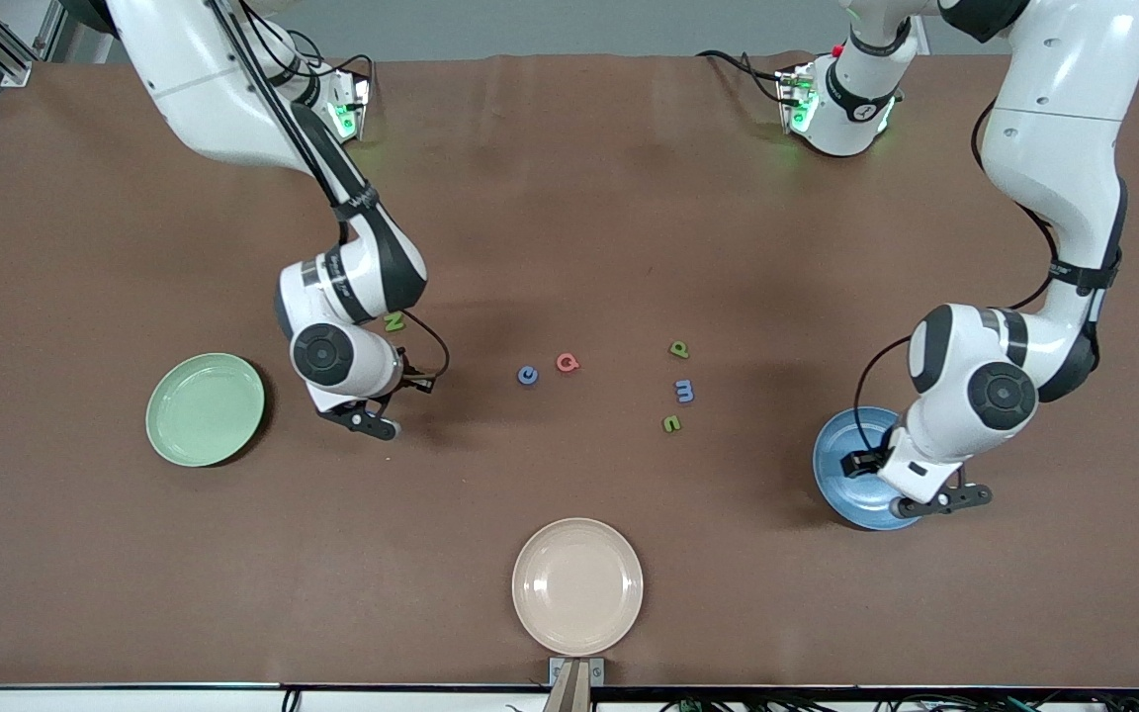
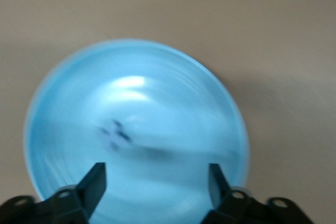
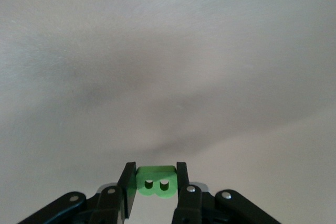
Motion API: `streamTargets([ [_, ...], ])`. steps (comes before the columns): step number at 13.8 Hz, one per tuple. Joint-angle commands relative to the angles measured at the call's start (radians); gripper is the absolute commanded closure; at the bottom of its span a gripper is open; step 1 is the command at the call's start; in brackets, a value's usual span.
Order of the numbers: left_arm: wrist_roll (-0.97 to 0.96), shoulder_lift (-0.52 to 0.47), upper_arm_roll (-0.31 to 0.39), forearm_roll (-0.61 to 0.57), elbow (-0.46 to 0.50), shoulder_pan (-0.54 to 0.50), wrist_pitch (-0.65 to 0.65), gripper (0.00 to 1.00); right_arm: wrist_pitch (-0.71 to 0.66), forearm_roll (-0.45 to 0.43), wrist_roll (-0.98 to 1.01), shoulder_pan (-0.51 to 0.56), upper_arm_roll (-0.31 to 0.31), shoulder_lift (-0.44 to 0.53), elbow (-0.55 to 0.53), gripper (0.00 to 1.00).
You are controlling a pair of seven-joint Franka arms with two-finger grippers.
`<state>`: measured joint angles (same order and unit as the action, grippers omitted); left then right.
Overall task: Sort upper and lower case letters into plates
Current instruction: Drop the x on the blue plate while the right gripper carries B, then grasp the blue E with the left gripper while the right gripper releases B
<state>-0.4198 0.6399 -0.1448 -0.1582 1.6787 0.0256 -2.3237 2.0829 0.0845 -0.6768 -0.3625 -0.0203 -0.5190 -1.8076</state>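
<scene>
- Brown matte cloth covers the counter, faintly creased.
- Two round, shallow, glossy plates sit at its ends: the pale green plate toward the right arm's end, the blue plate toward the left arm's end; a beige plate lies nearest the front camera.
- Small chunky letters lie loose between the arms: a blue c, a red Q, a green p, a blue m, a green u, and a green N beside the right arm.
- Right end effector is clamped on a green B, above bare cloth near the green plate, arm bent downward.
- Left end effector hangs spread wide and empty over the blue plate, where a blurred dark letter lies.
</scene>
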Motion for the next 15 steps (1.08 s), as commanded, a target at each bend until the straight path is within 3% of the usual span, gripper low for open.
streamTargets([
  [1, -0.13, -0.069, -0.083, -0.012, 0.022, 0.023, 0.096, 0.0, -0.125, -0.012, 0.15, 0.104, -0.003, 0.167, -0.045, 0.82],
  [3, -0.224, -0.057, -0.159, -0.015, 0.05, 0.033, 0.081, 0.0, -0.176, -0.022, 0.351, 0.213, -0.003, 0.214, -0.061, 0.82],
  [6, -0.37, -0.011, -0.167, -0.015, 0.073, 0.17, 0.006, 0.0, -0.138, -0.095, 0.555, 0.345, -0.003, 0.234, -0.134, 0.82],
  [9, -0.461, 0.009, -0.167, -0.053, 0.139, 0.211, -0.109, 0.01, 0.07, -0.123, 0.724, 0.463, -0.003, 0.231, -0.271, 0.82],
  [12, -0.479, 0.007, -0.167, -0.087, 0.182, 0.211, -0.131, 0.2, 0.239, -0.124, 0.848, 0.528, -0.003, 0.197, -0.303, 0.82],
  [15, -0.485, 0.018, -0.168, -0.087, 0.173, 0.214, -0.131, 0.34, 0.313, -0.124, 0.873, 0.543, -0.003, 0.148, -0.303, 0.82],
])
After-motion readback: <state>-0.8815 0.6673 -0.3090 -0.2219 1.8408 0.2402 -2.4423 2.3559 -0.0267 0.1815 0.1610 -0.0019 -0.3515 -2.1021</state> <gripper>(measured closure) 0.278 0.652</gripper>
